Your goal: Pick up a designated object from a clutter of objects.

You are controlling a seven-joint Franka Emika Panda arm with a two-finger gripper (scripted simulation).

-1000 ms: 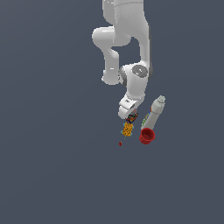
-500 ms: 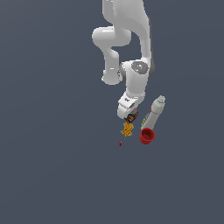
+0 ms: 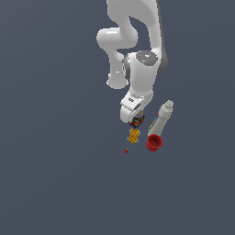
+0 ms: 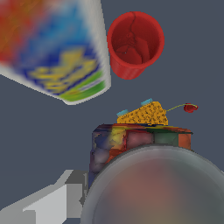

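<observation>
The designated object [image 3: 137,121] is a squat dark can with red, yellow and blue patches. In the wrist view its pale blurred top [image 4: 153,192] fills the near field, very close to the camera. My gripper [image 3: 133,117] sits right over it. One grey finger [image 4: 52,203] lies against the can's side and the other finger is hidden. The rest of the clutter lies just beyond: an orange-yellow knobbly lump [image 3: 133,136] [image 4: 144,115], a red cup [image 3: 154,142] [image 4: 134,43], a long white-grey bottle [image 3: 160,118] [image 4: 57,48] and a tiny red speck [image 3: 126,150] [image 4: 190,107].
The other items lie on a plain dark grey floor [image 3: 55,174]. The bottle and cup lie towards the exterior view's right of the can. The lump almost touches the can.
The arm's upper wrist link has risen in the exterior view and the hand has shifted slightly. The can has risen slightly with the hand, and the other items stay where they were.
</observation>
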